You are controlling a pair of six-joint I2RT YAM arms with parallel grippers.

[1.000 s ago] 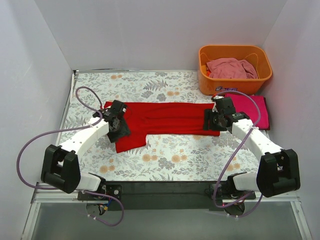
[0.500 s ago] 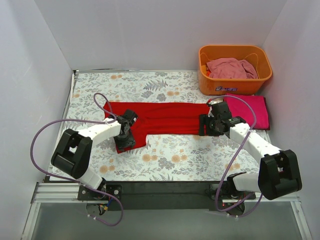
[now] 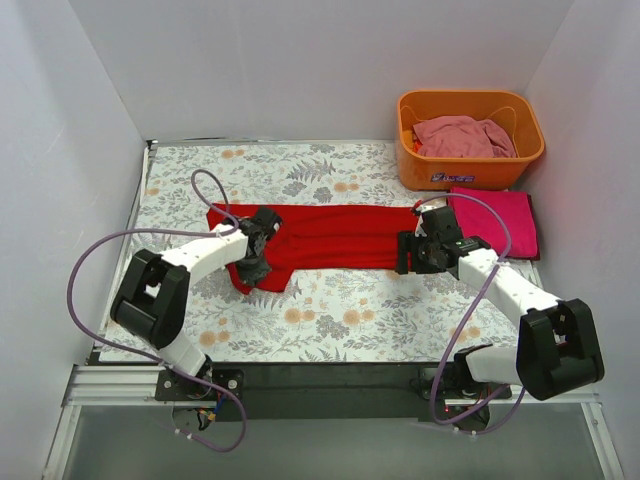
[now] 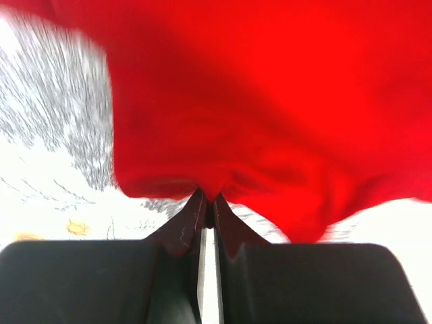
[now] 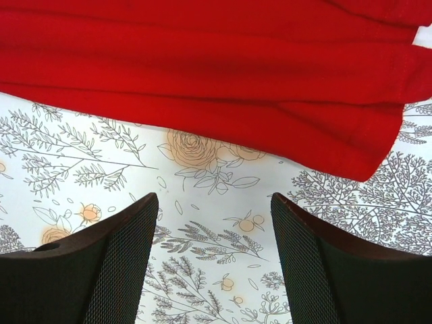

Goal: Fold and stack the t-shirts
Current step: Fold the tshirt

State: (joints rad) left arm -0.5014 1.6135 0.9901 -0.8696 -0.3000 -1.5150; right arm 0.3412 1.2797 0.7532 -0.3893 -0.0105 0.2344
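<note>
Sleeve fold on the red tee [image 3: 330, 235] was the step in hand, best I could judge. The shirt lay as a long flat band on the floral table [image 3: 350, 325], nearer the arms than the orange basket [image 3: 470, 97] and off to its left.

Left gripper [image 4: 208, 201] was at the shirt end farthest from the basket, clamped tight on a bunched bit of red cloth along the near edge. Right gripper [image 5: 214, 209] sat at the end closest to the basket, fingers spread wide with only bare table between them and the hem just past the tips.

My take on doing it well: let the left fold its bit alone with the right still open, as the whole band would likely stay put. Carry the pinched bit low, lay it square with the long edge, and let go only once it's flat.

Magenta tee [image 3: 495, 220] lay folded just in front of the basket, and the pale pink one [image 3: 460, 135] sat inside it, so I'd keep the red cloth off that side.
</note>
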